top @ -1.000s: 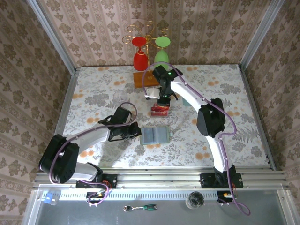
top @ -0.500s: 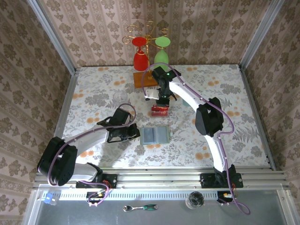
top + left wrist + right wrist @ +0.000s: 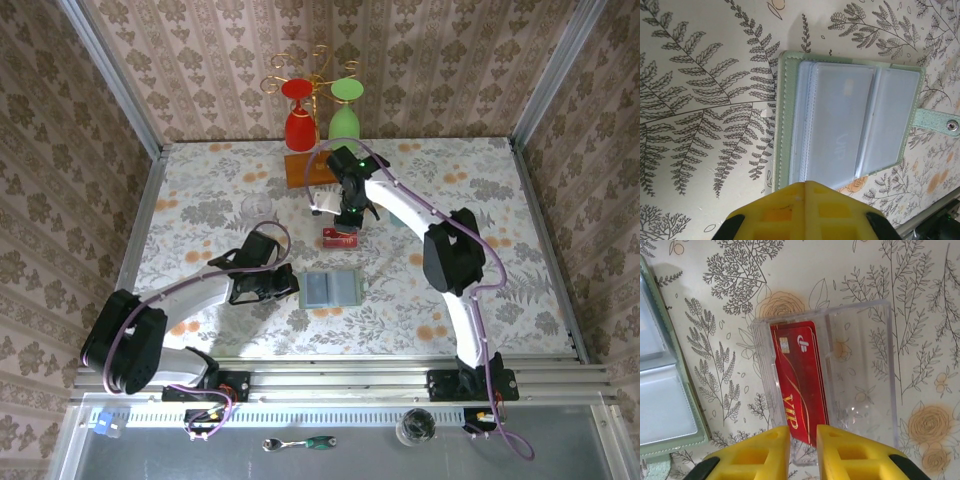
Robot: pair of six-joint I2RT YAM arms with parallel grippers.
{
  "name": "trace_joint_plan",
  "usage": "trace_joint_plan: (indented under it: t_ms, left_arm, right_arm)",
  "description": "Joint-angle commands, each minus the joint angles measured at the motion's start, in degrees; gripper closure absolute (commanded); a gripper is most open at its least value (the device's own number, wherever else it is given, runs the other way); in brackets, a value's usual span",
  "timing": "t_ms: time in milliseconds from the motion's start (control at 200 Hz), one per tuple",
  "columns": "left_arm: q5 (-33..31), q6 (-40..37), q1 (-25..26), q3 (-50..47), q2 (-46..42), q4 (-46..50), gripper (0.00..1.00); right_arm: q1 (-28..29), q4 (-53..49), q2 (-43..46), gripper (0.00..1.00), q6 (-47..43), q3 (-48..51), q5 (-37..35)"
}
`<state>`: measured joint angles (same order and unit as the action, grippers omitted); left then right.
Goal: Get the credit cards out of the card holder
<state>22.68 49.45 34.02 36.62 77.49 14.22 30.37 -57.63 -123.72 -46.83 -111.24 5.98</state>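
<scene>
The sage-green card holder [image 3: 332,288] lies open on the flowered tablecloth, its grey-blue pockets [image 3: 840,120] facing up. My left gripper [image 3: 290,283] is shut, and its yellow tips [image 3: 805,186] rest at the holder's left edge. The red credit cards [image 3: 800,380] lie stacked in the front compartment of a clear plastic tray [image 3: 860,365], just behind the holder [image 3: 665,390]. My right gripper [image 3: 803,437] hovers over the tray [image 3: 340,238] with its jaws a little apart. The near end of the top card shows in the gap between them.
A wooden base [image 3: 308,168] with a gold wire rack holding a red and a green glass stands at the back centre. A clear glass [image 3: 257,208] sits left of the tray. Metal rails border the table at the left, right and front.
My right gripper's jaws have parted from shut and it has stayed over the tray, with the red cards left lying inside. The left arm has stayed still.
</scene>
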Motion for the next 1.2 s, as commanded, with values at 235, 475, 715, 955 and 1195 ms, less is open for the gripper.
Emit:
trace_joint_plan:
  t_ms: [235,475,715,955,1195]
  left_arm:
    - [0.0,-0.6,-0.4,-0.2,1.2,-3.0,0.97]
    - [0.0,-0.8,-0.5,-0.5,2.3,-4.3,0.98]
    - [-1.1,-1.0,-0.6,-1.0,2.0,-5.6,0.98]
    - [-1.0,-0.8,-0.7,-1.7,2.4,-7.1,0.98]
    - [-1.1,-0.8,-0.7,-2.5,2.4,-7.6,1.00]
  right_arm:
    - [2.8,20.2,16.2,0.77,20.8,20.5,2.4]
    - [6.0,25.6,20.7,0.76,36.5,29.2,1.4]
    - [7.3,35.7,24.9,0.74,58.9,38.1,0.4]
    - [8.1,42.4,29.4,0.75,74.0,46.4,1.8]
    - [9.2,41.7,30.2,0.75,80.6,48.3,7.4]
